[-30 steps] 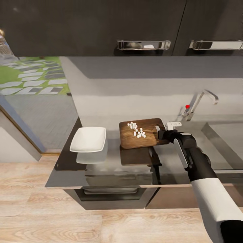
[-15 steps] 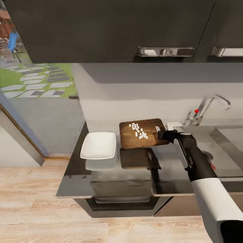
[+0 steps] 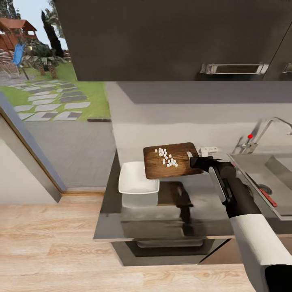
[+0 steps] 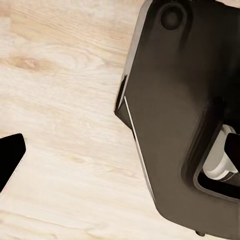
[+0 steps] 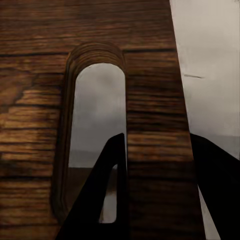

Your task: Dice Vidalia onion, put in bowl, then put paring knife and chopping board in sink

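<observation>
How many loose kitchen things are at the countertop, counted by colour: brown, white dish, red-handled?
Brown: 1, the chopping board, held in the right gripper
White dish: 1, the bowl
Red-handled: 1, an item in the sink
Total: 3

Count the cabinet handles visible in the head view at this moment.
2. One full chrome handle sits on the dark upper cabinet above the tap; a second handle shows only partly at the picture's right edge. More may lie beyond that edge.

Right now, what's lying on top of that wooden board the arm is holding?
A small heap of white diced onion pieces sits on the chopping board, which the right gripper grips by its handle end above the countertop. The board's left edge overlaps the bowl, covering part of it.
</observation>
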Controlling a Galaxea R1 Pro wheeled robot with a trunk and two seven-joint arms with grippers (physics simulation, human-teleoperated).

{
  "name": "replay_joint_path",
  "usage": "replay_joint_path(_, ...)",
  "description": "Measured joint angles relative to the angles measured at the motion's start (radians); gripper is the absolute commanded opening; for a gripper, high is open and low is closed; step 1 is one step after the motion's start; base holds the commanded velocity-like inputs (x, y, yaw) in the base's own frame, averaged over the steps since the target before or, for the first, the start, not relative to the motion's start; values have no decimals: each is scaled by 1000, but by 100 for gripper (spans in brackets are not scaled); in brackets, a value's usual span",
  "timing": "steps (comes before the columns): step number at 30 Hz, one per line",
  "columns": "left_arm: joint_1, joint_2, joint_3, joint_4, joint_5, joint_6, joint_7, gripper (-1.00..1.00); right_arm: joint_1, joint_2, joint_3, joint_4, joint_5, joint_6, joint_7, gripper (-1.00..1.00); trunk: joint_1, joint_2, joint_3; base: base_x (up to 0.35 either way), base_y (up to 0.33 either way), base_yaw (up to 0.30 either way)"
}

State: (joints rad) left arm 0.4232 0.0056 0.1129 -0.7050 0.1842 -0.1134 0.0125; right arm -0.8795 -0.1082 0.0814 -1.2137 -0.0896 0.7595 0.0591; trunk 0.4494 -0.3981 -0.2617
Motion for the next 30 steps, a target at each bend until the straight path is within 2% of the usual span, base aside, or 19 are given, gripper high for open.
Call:
replay_joint_path(16,0,-1,0,3,-1,0,0,100,0,0,0,0,-2,8,0,-100,0,0,24,0,304,0)
replay_joint_path(30,0,-3,-1,7,-2,0,0,100,0,0,0,0,-3,31,5,-100,0,0,26,0,17,0)
